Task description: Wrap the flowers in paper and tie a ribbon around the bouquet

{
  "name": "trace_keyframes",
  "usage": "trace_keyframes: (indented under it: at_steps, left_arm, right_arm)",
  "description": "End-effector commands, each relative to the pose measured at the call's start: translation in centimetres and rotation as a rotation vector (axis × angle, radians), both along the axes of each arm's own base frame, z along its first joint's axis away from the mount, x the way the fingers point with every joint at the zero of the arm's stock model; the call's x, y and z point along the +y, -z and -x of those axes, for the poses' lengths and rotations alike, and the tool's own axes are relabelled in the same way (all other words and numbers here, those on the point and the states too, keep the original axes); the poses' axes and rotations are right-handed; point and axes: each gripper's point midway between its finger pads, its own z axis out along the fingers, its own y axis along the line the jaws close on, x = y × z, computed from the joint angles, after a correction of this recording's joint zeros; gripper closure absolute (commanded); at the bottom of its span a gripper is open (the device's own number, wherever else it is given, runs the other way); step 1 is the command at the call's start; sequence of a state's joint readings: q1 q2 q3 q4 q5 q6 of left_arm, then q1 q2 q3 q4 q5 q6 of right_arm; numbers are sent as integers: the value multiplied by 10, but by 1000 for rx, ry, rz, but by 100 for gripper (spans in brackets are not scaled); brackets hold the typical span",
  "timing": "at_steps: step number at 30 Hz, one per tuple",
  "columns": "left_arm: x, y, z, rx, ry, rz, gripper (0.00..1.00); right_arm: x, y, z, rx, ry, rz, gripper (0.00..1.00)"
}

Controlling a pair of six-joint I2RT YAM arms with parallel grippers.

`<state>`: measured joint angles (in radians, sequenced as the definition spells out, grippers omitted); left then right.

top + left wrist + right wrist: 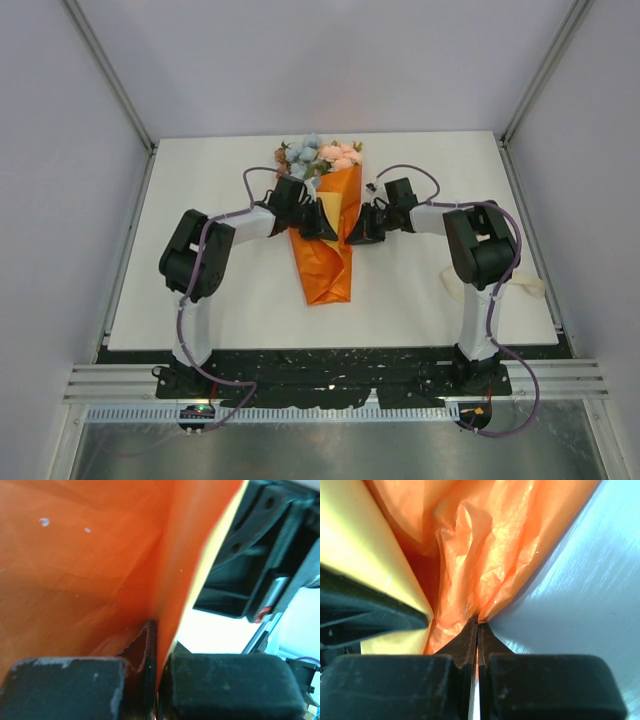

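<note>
Top view, left to right. Left arm (200, 255) reaches in from the left toward the middle of the table (420, 300). Left gripper (318, 225) sits on the left side of the bouquet (328, 215), about halfway up its length.

In the left wrist view, the left gripper (150, 645) is pressed together on an edge of the paper (85, 580). The orange sheet runs up between the two pads. Its pale yellow underside shows along the right edge, with the black body of the other gripper just beyond.

The bouquet lies flat at table centre. Flowers (318, 155) are at the far end, blue on the left, pink and peach on the right. The paper (330, 265) forms an orange cone around the stems, narrowing toward the near edge, with a flap folded open near the top showing yellow.

Right gripper (360, 230) is on the bouquet's right side, facing the left one, and the two are close together. In the right wrist view, the right gripper (478, 630) is shut tight, its tips pinching a crinkled fold of paper (485, 565) just above the table.

Right arm (480, 245) bends back toward its base. Ribbon (527, 288) lies on the table behind that arm, well apart from the bouquet and partly hidden.
</note>
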<state>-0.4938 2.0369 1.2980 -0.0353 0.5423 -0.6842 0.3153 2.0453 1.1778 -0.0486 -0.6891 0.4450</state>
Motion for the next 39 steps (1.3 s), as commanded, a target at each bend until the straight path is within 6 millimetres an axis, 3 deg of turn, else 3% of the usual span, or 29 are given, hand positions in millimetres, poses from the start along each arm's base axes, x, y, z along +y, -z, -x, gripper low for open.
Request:
trace_keyframes:
  at_steps: [1, 5, 11, 15, 20, 21, 24, 28, 29, 30, 34, 39]
  left_arm:
    - [25, -14, 6, -56, -8, -3, 100]
    - [28, -28, 12, -156, 45, -15, 100]
    - [7, -41, 7, -226, 91, -14, 100]
    - [-4, -26, 5, -222, 127, -34, 100]
    - [5, 3, 8, -139, 143, -74, 100]
    - [8, 7, 9, -127, 140, -76, 97]
    - [10, 3, 12, -88, 142, -1, 67]
    - [8, -10, 16, -92, 178, 95, 37]
    - [5, -13, 18, -95, 194, 116, 28]
    - [2, -18, 18, -113, 208, 144, 22]
    - [-2, -23, 21, -115, 232, 193, 21]
    - [-6, -23, 20, -116, 238, 222, 20]
  right_arm:
    - [6, -28, 3, -79, -31, -34, 95]
    - [12, -30, 7, -65, -30, -52, 95]
    - [23, -33, 15, -54, -42, -54, 94]
    - [23, -36, 11, -81, -42, -57, 95]
    - [23, -38, 12, -84, -44, -59, 95]
    - [23, -38, 13, -84, -46, -59, 94]
    - [22, -37, 14, -86, -47, -58, 95]
    - [23, -35, 16, -69, -52, -67, 95]
    - [23, -34, 16, -63, -53, -68, 93]
    - [23, -34, 16, -58, -53, -68, 81]
    - [4, -40, 8, -56, -15, -89, 52]
    - [-29, -53, 6, -66, 28, -140, 27]
